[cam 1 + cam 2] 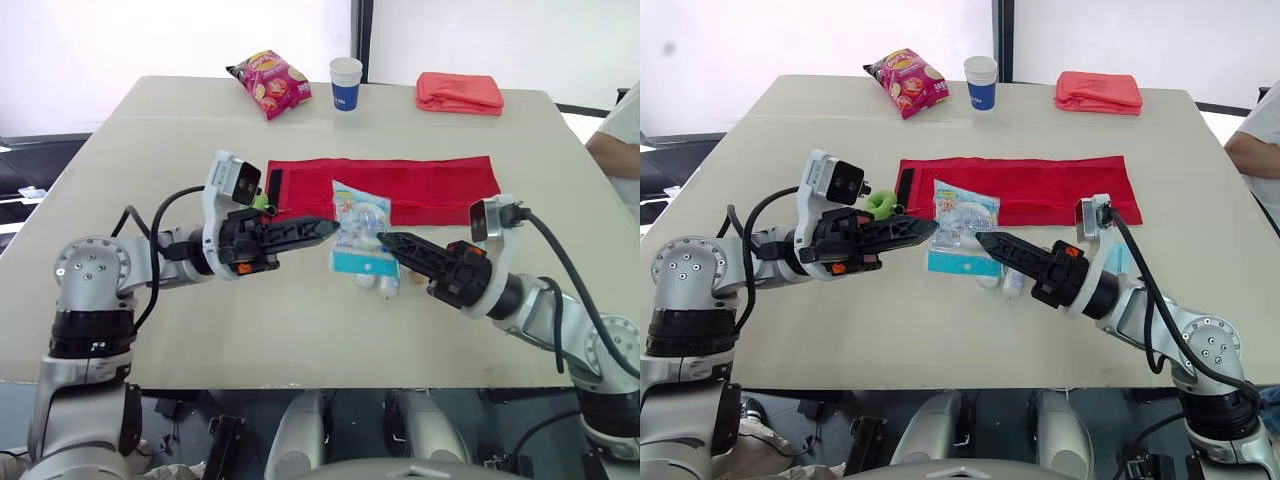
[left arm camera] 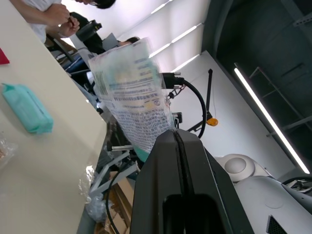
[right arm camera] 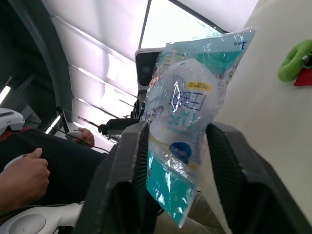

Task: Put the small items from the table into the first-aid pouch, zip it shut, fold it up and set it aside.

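Left wrist view: left gripper [image 2: 174,134] is pinching one edge of the packet [image 2: 130,92], fingers clenched flat on the film. Right wrist view: right gripper [image 3: 178,129] is standing released, one finger on either side of the packet, not pressing it as far as I can tell.

In the head views the packet is being held up at frame centre, between the two gripper tips, over the table [image 1: 150,330] and just in front of the pouch [image 1: 430,180]. Behind the right gripper a teal tissue pack [image 1: 362,263] and, below the packet, some pieces too small to identify are lying on the table. A green item [image 1: 878,203] is sitting at the pouch's left end. The pouch is lying spread flat across the middle of the frame.

Judgement: the packet is looking light, thin, crinkly and slippery, with soft contents. It is likely flopping from a one-edge pinch, so gripping the sealed edge, in from the corner, seems safest.

Top of frame: chips bag [image 1: 268,82], cup [image 1: 346,82] and folded red cloth [image 1: 458,92] are sitting along the far edge.
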Motion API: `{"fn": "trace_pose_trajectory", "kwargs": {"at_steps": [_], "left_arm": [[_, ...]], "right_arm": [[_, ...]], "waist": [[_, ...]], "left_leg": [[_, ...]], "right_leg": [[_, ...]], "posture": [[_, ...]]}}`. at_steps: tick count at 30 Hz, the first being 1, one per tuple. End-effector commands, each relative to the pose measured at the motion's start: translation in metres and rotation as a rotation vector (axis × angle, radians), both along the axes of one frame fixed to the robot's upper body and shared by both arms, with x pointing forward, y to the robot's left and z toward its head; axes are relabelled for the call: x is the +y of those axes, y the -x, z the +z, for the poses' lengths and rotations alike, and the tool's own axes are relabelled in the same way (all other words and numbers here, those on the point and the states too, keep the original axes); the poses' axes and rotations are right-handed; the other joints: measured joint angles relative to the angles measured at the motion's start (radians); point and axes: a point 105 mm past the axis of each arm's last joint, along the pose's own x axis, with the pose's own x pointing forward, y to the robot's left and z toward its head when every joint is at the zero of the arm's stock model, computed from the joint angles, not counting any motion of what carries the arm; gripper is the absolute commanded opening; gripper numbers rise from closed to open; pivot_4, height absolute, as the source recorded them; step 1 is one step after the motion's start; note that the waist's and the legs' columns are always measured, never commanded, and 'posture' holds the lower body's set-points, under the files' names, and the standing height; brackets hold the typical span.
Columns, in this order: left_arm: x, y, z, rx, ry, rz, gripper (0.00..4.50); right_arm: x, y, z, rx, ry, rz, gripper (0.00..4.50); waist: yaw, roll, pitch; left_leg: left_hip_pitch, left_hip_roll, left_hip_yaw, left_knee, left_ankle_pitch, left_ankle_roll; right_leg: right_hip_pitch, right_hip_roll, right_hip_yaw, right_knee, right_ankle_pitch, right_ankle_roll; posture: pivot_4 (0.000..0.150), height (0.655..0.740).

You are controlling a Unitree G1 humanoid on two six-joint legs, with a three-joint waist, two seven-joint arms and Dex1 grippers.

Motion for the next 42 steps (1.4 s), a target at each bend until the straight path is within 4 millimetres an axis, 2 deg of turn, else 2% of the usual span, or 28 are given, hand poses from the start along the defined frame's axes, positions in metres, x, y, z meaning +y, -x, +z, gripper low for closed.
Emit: {"fn": "trace_pose_trajectory", "kwargs": {"at_steps": [1, 2, 9, 11, 13, 16, 17, 20, 21, 22, 23, 25, 30, 33, 35, 42], "left_arm": [[-0.002, 0.003, 0.005, -0.039, 0.019, 0.004, 0.0], [-0.002, 0.003, 0.004, -0.039, 0.019, 0.007, 0.0], [-0.005, 0.001, -0.002, -0.055, -0.008, 0.04, 0.0], [-0.005, -0.006, -0.007, -0.083, -0.047, 0.103, 0.0], [0.001, -0.019, -0.015, -0.123, -0.109, 0.208, 0.0], [0.014, -0.031, -0.026, -0.213, -0.224, 0.313, 0.82], [0.018, -0.036, -0.028, -0.248, -0.261, 0.348, 1.29], [0.031, -0.057, -0.03, -0.352, -0.35, 0.452, 2.17], [0.035, -0.069, -0.032, -0.414, -0.412, 0.494, 2.89], [0.038, -0.08, -0.036, -0.471, -0.483, 0.524, 2.89], [0.041, -0.093, -0.043, -0.55, -0.586, 0.544, 3.5], [0.047, -0.116, -0.055, -0.637, -0.734, 0.56, 4.18], [0.055, -0.157, -0.066, -0.868, -0.963, 0.539, 4.18], [0.06, -0.174, -0.082, -0.946, -1.147, 0.448, 4.18], [0.059, -0.181, -0.088, -0.994, -1.217, 0.394, 4.18], [0.049, -0.192, -0.085, -1.084, -1.285, 0.349, 4.18]], "right_arm": [[-0.003, 0.01, 0.011, -0.058, -0.014, 0.019, 0.15], [-0.003, 0.01, 0.011, -0.059, -0.01, 0.02, 0.04], [-0.005, 0.01, 0.012, -0.069, 0.012, 0.002, 0.04], [-0.009, 0.007, 0.009, -0.066, 0.06, -0.021, 0.04], [-0.017, 0.001, 0.0, -0.045, 0.188, -0.083, 0.04], [-0.036, -0.013, -0.018, -0.03, 0.403, -0.224, 0.0], [-0.042, -0.018, -0.022, -0.027, 0.447, -0.272, 0.0], [-0.058, -0.028, -0.028, -0.042, 0.582, -0.375, 0.0], [-0.064, -0.031, -0.031, -0.041, 0.648, -0.403, 0.0], [-0.068, -0.033, -0.033, -0.048, 0.699, -0.408, 0.0], [-0.071, -0.035, -0.034, -0.049, 0.736, -0.404, 0.0], [-0.074, -0.037, -0.035, -0.021, 0.776, -0.365, 0.0], [-0.073, -0.045, -0.026, -0.069, 0.816, -0.33, 0.0], [-0.066, -0.052, -0.019, -0.097, 0.808, -0.321, 0.0], [-0.061, -0.055, -0.017, -0.109, 0.804, -0.319, 0.0], [-0.05, -0.06, -0.012, -0.122, 0.769, -0.325, 0.0]], "waist": [[0.0, 0.0, 0.0], [0.0, 0.0, 0.0], [0.0, 0.0, 0.0], [0.0, 0.0, 0.0], [0.002, 0.001, 0.0], [0.002, 0.0, 0.0], [0.002, 0.0, 0.0], [0.005, 0.001, 0.0], [0.005, 0.001, 0.0], [0.008, 0.001, 0.0], [0.011, 0.001, 0.001], [0.021, 0.001, 0.0], [0.025, 0.0, 0.0], [0.026, 0.0, 0.0], [0.026, 0.0, 0.0], [0.026, 0.0, 0.0]], "left_leg": [[0.0, 0.0, 0.0, 0.0, 0.0, 0.0], [0.0, 0.0, 0.0, 0.0, 0.0, 0.0], [0.0, 0.0, 0.0, 0.0, 0.0, 0.0], [0.0, 0.0, 0.001, 0.0, 0.0, 0.0], [0.0, -0.001, 0.001, -0.001, 0.0, 0.0], [0.0, -0.001, 0.002, -0.002, 0.0, 0.0], [0.0, 0.0, 0.002, -0.002, 0.0, 0.0], [0.0, 0.0, 0.002, -0.003, 0.0, 0.0], [0.0, 0.0, 0.003, -0.003, 0.0, 0.0], [0.0, 0.0, 0.003, -0.003, 0.0, 0.0], [0.0, -0.001, 0.004, -0.003, 0.0, 0.0], [-0.001, -0.001, 0.004, -0.003, 0.0, 0.0], [-0.003, 0.0, 0.005, -0.007, -0.001, 0.003], [-0.006, 0.0, 0.007, -0.007, -0.002, 0.004], [-0.008, -0.001, 0.01, -0.006, -0.003, 0.005], [-0.009, -0.001, 0.009, -0.003, -0.005, 0.008]], "right_leg": [[0.0, 0.0, 0.0, 0.0, 0.0, 0.0], [0.0, 0.0, 0.0, 0.0, 0.0, 0.0], [0.0, 0.0, 0.0, 0.0, 0.0, 0.0], [0.0, 0.0, 0.0, 0.0, 0.0, 0.0], [0.0, -0.001, 0.0, -0.001, 0.0, 0.0], [0.0, -0.001, 0.001, -0.001, 0.0, -0.001], [-0.001, -0.001, 0.0, -0.002, 0.0, -0.001], [-0.001, -0.001, 0.001, -0.003, 0.001, -0.001], [-0.002, -0.001, 0.001, -0.003, 0.001, -0.002], [-0.002, -0.001, 0.001, -0.004, 0.001, -0.002], [-0.001, -0.002, 0.001, -0.004, 0.001, -0.002], [-0.001, -0.001, 0.001, -0.006, 0.001, -0.002], [-0.002, -0.001, 0.001, -0.012, 0.002, -0.002], [-0.004, -0.001, 0.001, -0.014, 0.002, -0.002], [-0.004, -0.001, 0.001, -0.015, 0.004, 0.001], [-0.004, -0.003, 0.001, -0.015, 0.005, 0.004]], "posture": [[0.15, 0.74], [0.15, 0.74], [0.15, 0.74], [0.15, 0.74], [0.15, 0.74], [0.15, 0.74], [0.15, 0.74], [0.15, 0.74], [0.15, 0.74], [0.15, 0.74], [0.15, 0.74], [0.15, 0.74], [0.15, 0.74], [0.15, 0.74], [0.15, 0.74], [0.15, 0.74]]}}
